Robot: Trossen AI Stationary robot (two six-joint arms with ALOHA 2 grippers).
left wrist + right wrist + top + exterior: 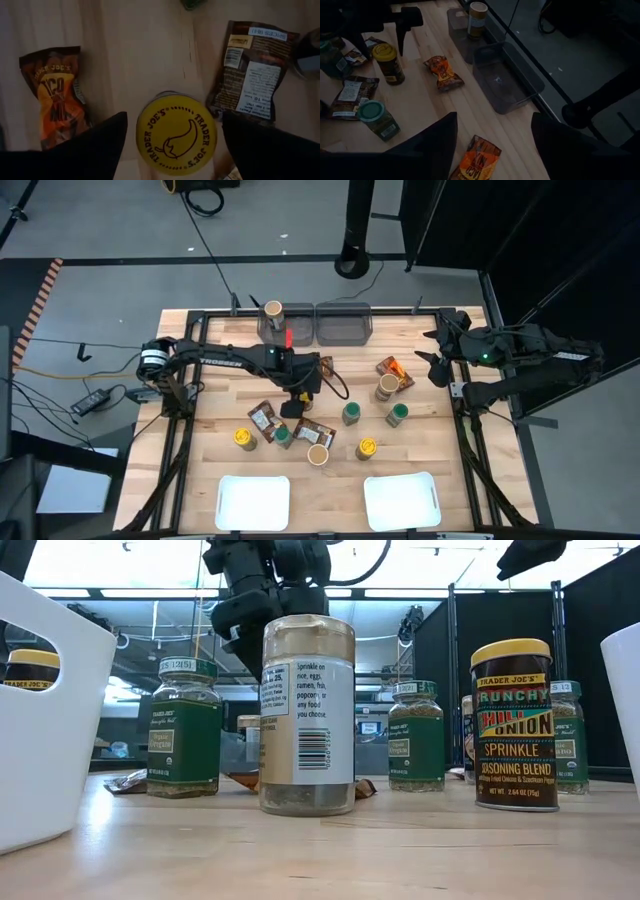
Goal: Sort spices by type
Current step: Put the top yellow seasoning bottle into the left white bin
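- Two grey bins (318, 323) stand side by side at the far edge of the table (200, 440). The left bin holds one tan-lidded jar (272, 311), upright; the right bin shows nothing inside in the right wrist view.
- Two white trays (253, 501) sit at the near edge, one left, one right; neither shows contents from above.
- The remaining spices are loose on the table's middle: green-lidded jars (351, 413), yellow-lidded jars (244, 438), a tan-lidded jar (318, 455) and flat brown packets (262, 418). An orange packet (394, 369) lies right of centre, beside another tan-lidded jar (386, 387).
- Left claw (170, 145): poised directly above a yellow-lidded jar (176, 133) at mid-table, fingers spread either side of the lid and not touching it. The lid reads "TRADER JOE'S" twice around a chilli outline.
- An orange packet (57, 100) lies to one side of that jar, a brown packet (252, 70) to the other, its white label headed "SPICES".
- Right claw (492, 145): raised over the table's far right area, fingers apart, holding nothing.
- Low view: a yellow-lidded jar (514, 725) reads "TRADER JOE'S CRUNCHY CHILI ONION SPRINKLE SEASONING BLEND". The nearest tan-lidded jar (307, 715) shows a barcode and part of its directions. Green labels carry "TRADER JOE'S"; finer print is unreadable.
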